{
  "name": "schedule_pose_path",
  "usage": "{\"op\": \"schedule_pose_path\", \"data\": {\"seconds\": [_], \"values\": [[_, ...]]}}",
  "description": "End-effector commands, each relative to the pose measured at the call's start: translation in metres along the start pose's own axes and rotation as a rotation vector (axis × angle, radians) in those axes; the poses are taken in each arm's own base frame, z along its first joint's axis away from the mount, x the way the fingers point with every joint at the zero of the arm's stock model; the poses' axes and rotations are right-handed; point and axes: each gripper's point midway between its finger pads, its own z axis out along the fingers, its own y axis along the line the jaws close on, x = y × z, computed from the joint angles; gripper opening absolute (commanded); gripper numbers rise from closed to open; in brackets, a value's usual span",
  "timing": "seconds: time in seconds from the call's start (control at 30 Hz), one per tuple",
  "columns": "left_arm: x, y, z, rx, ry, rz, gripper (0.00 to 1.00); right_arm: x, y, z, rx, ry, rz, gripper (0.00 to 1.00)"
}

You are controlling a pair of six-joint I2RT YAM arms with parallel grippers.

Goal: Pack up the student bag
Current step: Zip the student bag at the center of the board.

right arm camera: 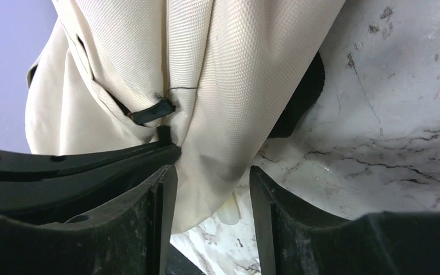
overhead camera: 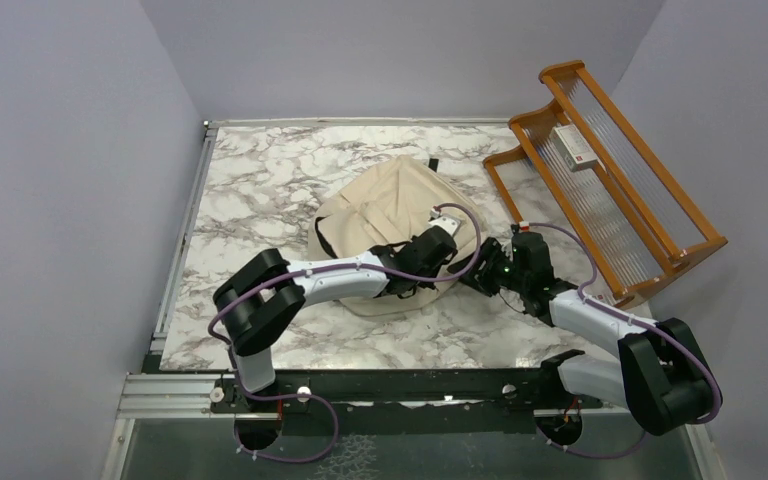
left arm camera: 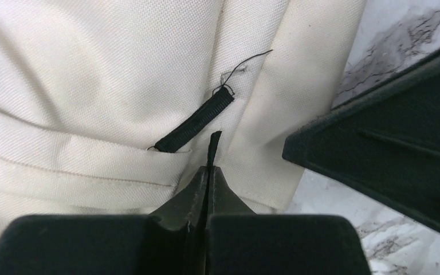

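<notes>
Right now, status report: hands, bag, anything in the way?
Left hand shut on black tab of student bag. Right hand open, astride a fabric fold. Hands crowded close together.

No legible text, brand or number in any view. Sole candidate: small white box (overhead camera: 572,148) with red patch at one end, lying in wooden rack (overhead camera: 660,215) beside far right corner of table (overhead camera: 260,190). Print on it too small to read.
</notes>
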Motion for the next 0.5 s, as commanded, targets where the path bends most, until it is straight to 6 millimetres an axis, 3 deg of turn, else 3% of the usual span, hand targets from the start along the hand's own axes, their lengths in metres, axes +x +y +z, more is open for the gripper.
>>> {"op": "schedule_pose_path", "data": {"seconds": [0.0,0.17,0.3,0.4,0.47], "values": [[-0.030,0.005,-0.032,0.017,-0.114,0.002,0.00,-0.002,0.006,0.000,-0.035,0.003,-0.018,0.59],[-0.040,0.003,-0.056,0.077,-0.190,-0.021,0.00,-0.003,0.010,0.003,-0.051,0.004,-0.007,0.66],[-0.035,0.000,-0.063,0.125,-0.201,-0.019,0.00,-0.002,0.021,0.008,-0.108,0.029,0.015,0.67],[-0.032,-0.001,-0.064,0.135,-0.194,-0.016,0.00,-0.004,0.027,0.015,-0.134,0.045,0.028,0.66],[-0.030,0.000,-0.066,0.138,-0.192,-0.020,0.00,-0.006,0.030,0.019,-0.146,0.050,0.026,0.59]]}}
